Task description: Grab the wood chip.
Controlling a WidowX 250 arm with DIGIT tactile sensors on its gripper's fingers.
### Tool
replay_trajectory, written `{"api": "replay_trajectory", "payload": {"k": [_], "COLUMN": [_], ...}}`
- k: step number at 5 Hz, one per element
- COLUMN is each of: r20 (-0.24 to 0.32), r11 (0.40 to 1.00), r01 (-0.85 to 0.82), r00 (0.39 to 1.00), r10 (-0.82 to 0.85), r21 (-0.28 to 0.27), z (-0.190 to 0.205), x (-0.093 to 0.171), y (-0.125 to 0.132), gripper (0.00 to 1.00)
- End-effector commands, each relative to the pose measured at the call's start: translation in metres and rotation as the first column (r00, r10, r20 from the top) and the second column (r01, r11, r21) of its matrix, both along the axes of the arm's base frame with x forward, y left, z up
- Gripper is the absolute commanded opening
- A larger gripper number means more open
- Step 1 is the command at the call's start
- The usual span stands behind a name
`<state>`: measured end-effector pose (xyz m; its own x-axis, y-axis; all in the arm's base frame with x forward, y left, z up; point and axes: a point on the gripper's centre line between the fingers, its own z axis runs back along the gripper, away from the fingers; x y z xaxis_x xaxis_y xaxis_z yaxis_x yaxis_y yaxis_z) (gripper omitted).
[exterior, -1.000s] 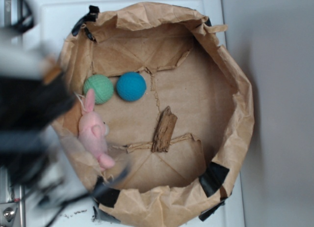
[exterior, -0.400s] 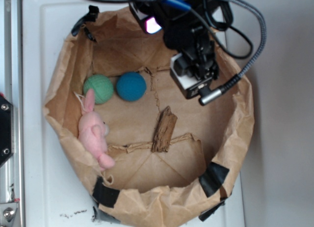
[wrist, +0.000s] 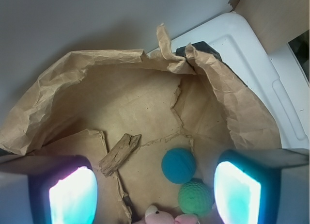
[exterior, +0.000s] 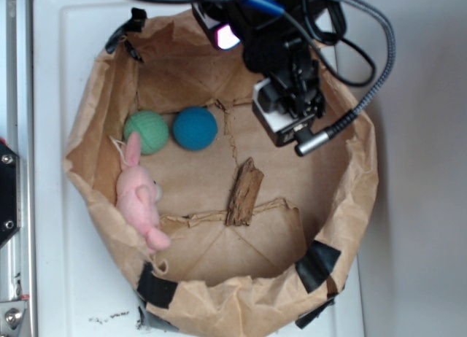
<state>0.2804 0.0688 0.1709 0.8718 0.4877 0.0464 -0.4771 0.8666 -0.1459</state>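
The wood chip [exterior: 244, 192] looks like a dry strip of bark: probably light and stiff, rough enough not to slip, though its jagged ends may crumble. The best hold is likely across the narrow middle, pads on the long sides. It lies flat on the floor of the brown paper bag [exterior: 363, 176], its lower end resting on a torn paper ridge [exterior: 263, 206]. In the exterior view its long axis runs near-vertical, leaning slightly right at the top.

The claw [wrist: 155, 190] hangs above the bag, wide open and empty, the chip below and between its fingers [wrist: 72, 195], nearer the left one. The blue yarn ball [wrist: 178, 166], green yarn ball [wrist: 195, 197] and pink plush rabbit [exterior: 139, 195] lie apart.
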Motion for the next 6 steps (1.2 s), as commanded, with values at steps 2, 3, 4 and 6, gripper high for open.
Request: {"api": "replay_trajectory", "payload": {"k": [2, 3, 4, 6], "r20": [0.092, 0.109, 0.093, 0.079], "r11": [0.996, 0.993, 0.992, 0.993], "r01": [-0.015, -0.055, -0.087, -0.09], "r00": [0.996, 0.993, 0.993, 0.993], "r10": [0.007, 0.044, 0.079, 0.084], "r21": [0.089, 0.105, 0.086, 0.073], "z": [-0.008, -0.025, -0.044, -0.083], "x": [-0.009, -0.02, -0.023, -0.005], "y": [-0.035, -0.053, -0.061, -0.068], "gripper": [1.0, 1.0, 1.0, 1.0]}}
